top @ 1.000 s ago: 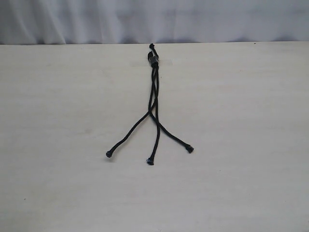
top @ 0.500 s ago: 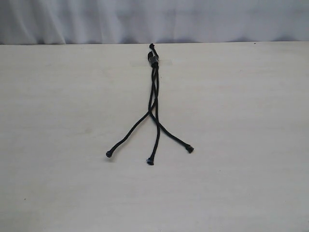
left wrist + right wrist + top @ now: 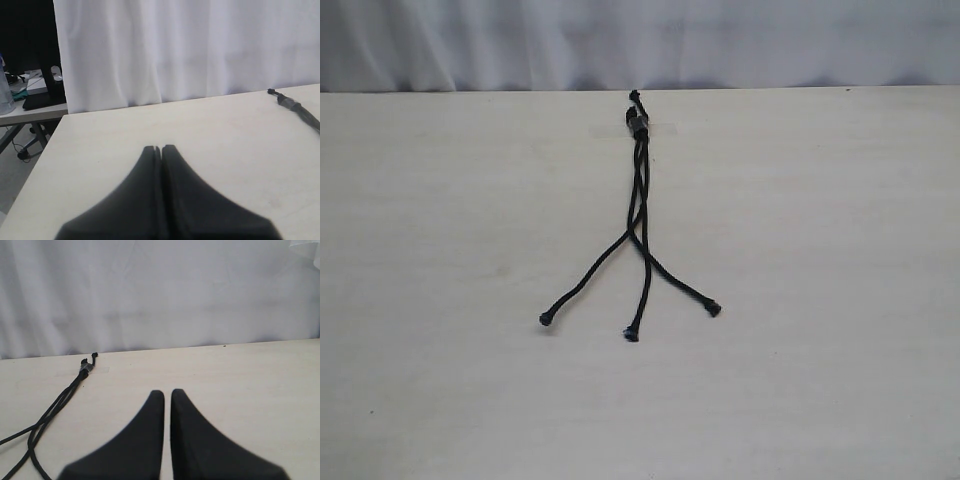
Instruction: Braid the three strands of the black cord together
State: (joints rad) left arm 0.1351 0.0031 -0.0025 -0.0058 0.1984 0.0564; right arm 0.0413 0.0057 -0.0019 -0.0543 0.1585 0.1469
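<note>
The black cord lies on the pale table, its knotted, bound end at the far edge under a bit of clear tape. From there the three strands run close together, cross near the middle and fan out. Their knobby tips rest apart: left, middle, right. Neither gripper shows in the exterior view. My left gripper is shut and empty, well away from the bound end. My right gripper has its jaws nearly together with only a thin slit, holding nothing; the cord lies off to its side.
A white curtain hangs behind the table's far edge. The left wrist view shows the table's side edge, with a second table carrying dark items beyond it.
</note>
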